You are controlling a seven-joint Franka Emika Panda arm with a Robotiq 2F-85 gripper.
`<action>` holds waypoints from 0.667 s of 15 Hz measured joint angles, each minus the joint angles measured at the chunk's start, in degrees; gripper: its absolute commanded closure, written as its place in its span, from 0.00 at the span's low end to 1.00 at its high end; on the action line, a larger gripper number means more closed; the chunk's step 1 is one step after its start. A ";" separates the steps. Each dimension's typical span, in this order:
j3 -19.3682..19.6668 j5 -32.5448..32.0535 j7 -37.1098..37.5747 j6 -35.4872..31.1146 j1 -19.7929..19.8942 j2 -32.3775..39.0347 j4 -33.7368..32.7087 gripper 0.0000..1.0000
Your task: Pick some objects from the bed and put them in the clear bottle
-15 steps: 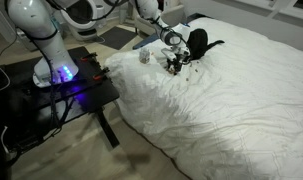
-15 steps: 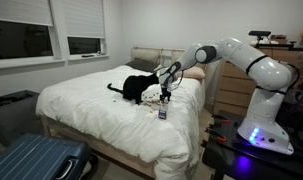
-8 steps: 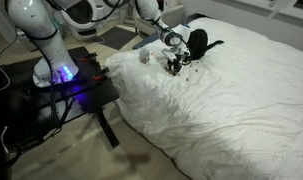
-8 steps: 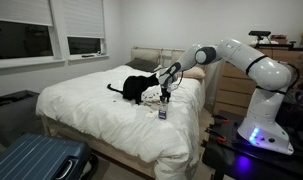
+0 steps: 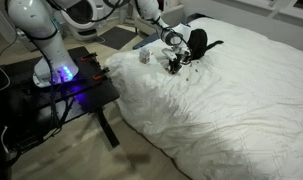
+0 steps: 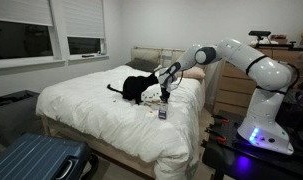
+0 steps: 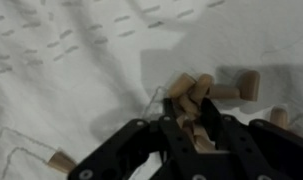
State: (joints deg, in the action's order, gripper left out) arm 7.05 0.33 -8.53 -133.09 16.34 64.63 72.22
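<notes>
My gripper [image 7: 189,106] comes in from the bottom of the wrist view, its black fingers [image 7: 171,122] pressed down on the white bed [image 7: 71,70]. They are closing on a few tan pellet objects [image 7: 195,134]. More objects [image 7: 194,88] lie just past the tips, one further right [image 7: 250,84] and one alone at the left [image 7: 59,160]. In both exterior views the gripper [image 5: 174,64] [image 6: 165,96] points down at the duvet [image 5: 231,100] [image 6: 91,112]. The clear bottle [image 5: 145,56] [image 6: 162,113] stands on the bed close beside it.
A black cat [image 5: 197,42] [image 6: 139,88] lies on the bed right behind the gripper. The robot base stands on a black table [image 5: 76,90] next to the bed. A blue suitcase [image 6: 36,160] is on the floor. A wooden dresser [image 6: 231,95] stands behind the arm.
The arm keeps its place over the pellets beside the cat. No movement shows in the exterior views.
</notes>
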 measured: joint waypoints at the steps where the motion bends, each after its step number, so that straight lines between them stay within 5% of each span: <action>1: 0.00 0.00 0.00 0.00 0.00 -0.02 -0.11 0.67; 5: -0.01 0.01 0.00 0.15 0.01 -0.61 -0.26 1.00; 10: -0.01 0.18 0.00 2.18 0.61 -1.38 -0.25 1.00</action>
State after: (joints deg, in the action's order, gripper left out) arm 7.04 0.50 -8.53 -130.91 16.95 63.25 71.97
